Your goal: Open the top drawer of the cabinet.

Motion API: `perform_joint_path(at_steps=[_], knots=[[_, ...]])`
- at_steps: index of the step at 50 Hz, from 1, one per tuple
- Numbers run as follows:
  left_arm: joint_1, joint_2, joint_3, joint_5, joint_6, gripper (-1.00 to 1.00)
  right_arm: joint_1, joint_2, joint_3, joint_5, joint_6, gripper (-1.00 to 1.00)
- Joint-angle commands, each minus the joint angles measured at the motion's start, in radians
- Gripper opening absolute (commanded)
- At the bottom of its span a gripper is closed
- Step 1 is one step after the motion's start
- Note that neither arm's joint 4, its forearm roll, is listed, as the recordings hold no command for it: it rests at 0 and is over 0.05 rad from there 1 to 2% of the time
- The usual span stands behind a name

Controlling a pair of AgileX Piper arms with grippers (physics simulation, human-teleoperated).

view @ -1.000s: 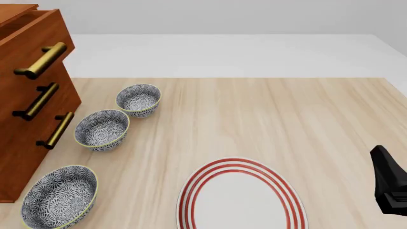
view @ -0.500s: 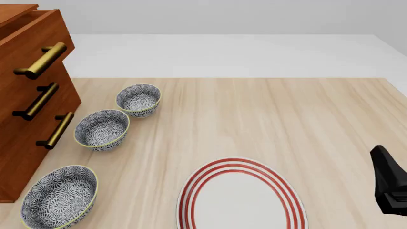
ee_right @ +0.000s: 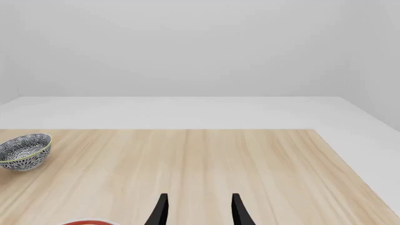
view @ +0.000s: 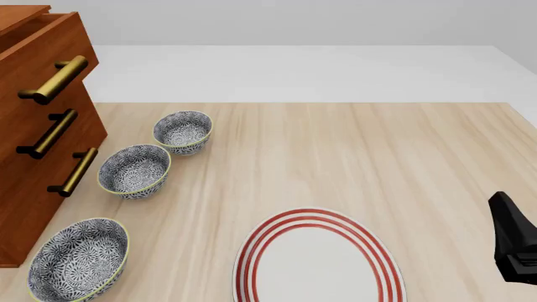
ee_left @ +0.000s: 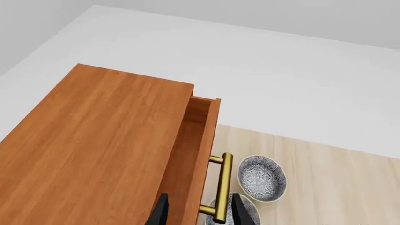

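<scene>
The cabinet (view: 42,157) stands at the table's left edge, reddish-brown with three brass bar handles. Its top drawer (view: 46,44) stands pulled out a little, with its handle (view: 55,79) on the front. In the left wrist view I look down on the cabinet top (ee_left: 93,150), the drawer's open gap (ee_left: 196,140) and its handle (ee_left: 222,187). My left gripper (ee_left: 200,213) is open and empty, high above the drawer front; it is out of the front view. My right gripper (ee_right: 200,213) is open and empty, low over the table at the right.
Three patterned bowls (view: 182,131) (view: 134,170) (view: 80,258) stand in a row beside the cabinet. A red-ringed plate (view: 317,259) lies at the front middle. Part of the right arm (view: 512,245) shows at the right edge.
</scene>
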Motion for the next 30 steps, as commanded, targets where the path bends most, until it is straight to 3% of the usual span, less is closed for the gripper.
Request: perform_joint_path(at_steps=[1,30], knots=[[-0.006,0.022,0.025,-0.021,0.007,1.00,0.000,0.000,0.000,0.000,0.000,1.00],[-0.025,0.067,0.086,-0.084,0.024,1.00,0.000,0.000,0.000,0.000,0.000,1.00]])
